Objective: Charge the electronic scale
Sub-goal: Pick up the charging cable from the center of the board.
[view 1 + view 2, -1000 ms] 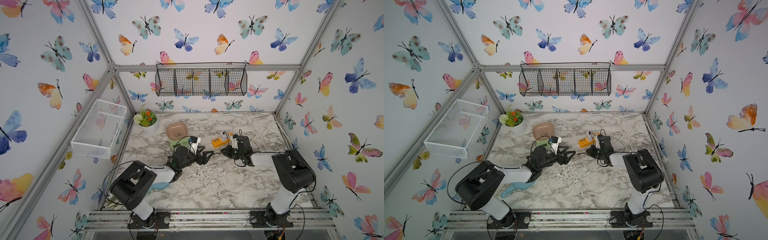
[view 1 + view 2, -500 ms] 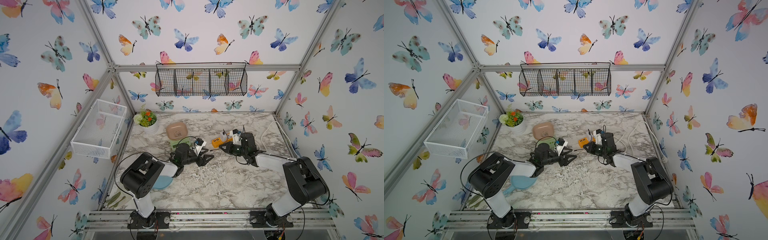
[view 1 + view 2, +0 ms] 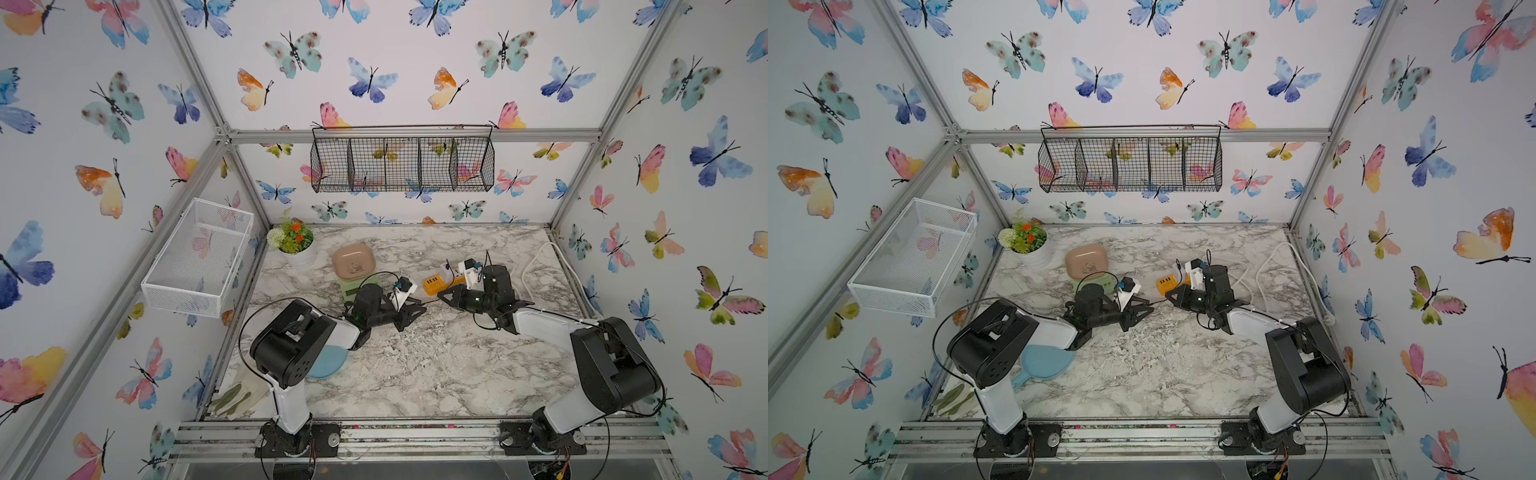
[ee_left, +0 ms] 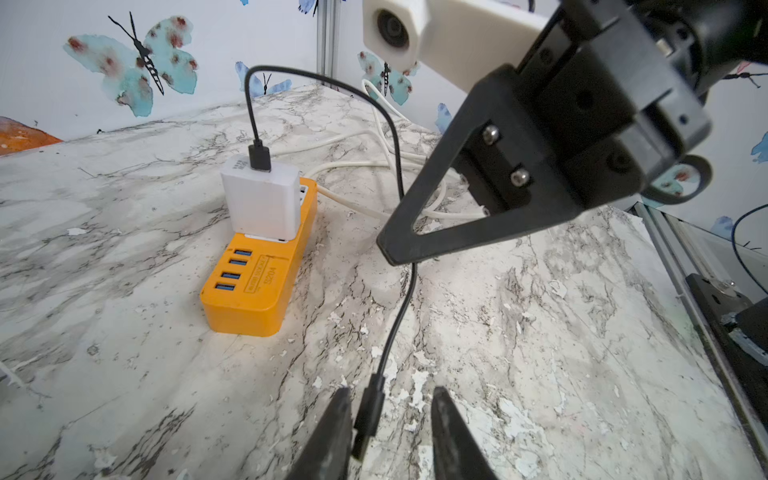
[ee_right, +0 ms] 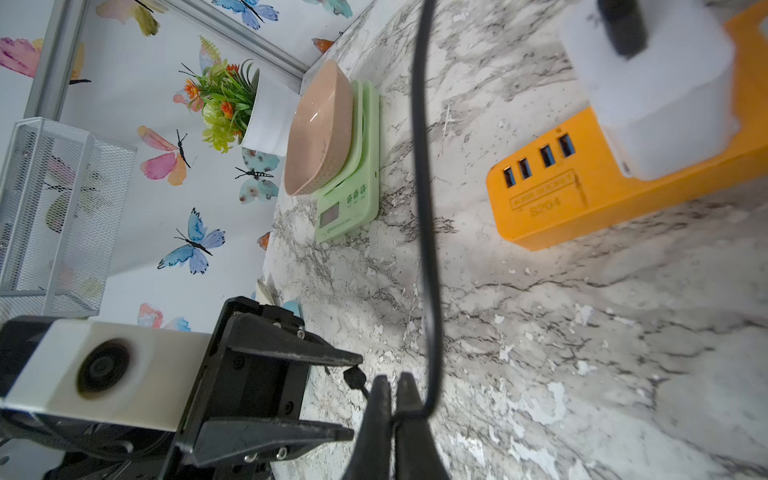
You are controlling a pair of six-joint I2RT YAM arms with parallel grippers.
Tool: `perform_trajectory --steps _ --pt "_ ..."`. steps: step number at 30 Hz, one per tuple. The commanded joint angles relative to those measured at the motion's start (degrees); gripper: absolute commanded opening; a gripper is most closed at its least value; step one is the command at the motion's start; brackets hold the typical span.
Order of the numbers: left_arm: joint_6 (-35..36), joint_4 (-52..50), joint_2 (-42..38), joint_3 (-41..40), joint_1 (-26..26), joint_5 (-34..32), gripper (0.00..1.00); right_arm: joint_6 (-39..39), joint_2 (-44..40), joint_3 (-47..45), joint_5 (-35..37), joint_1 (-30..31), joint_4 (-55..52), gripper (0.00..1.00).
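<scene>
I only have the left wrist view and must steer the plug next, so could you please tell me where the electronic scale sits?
Observer: The electronic scale stands on the left arm's side, towards the back, near the flower pot.
Operator: Thank you. Is its top free?
Observer: No, a tan-pink bowl rests on it.
Operator: Does the right gripper have the cable?
Observer: Yes, the right wrist view shows the right gripper shut on the black cable.
</scene>
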Motion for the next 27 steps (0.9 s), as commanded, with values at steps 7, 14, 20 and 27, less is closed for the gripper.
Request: perform_trajectory --steps 7,14,20,27 --pt "0.54 0.31 0.99 0.51 0.37 0.91 0.20 -1.05 -0.87 1.45 -0.92 0.12 -1.31 0.03" --pt "0.87 0.46 0.48 0.13 0.41 1.09 0.14 -1.65 -1.04 1.89 -0.56 0.11 -2.13 0.06" --pt "0.35 -0.57 -0.10 0.90 0.46 3.39 0.10 -11.69 -3.49 2.39 -0.19 0.05 -5.20 0.29" --pt "-3.40 -3.45 -1.36 3.03 3.17 12.95 0.08 -23.65 -11.40 -6.35 -3.69 -1.75 2.91 0.40"
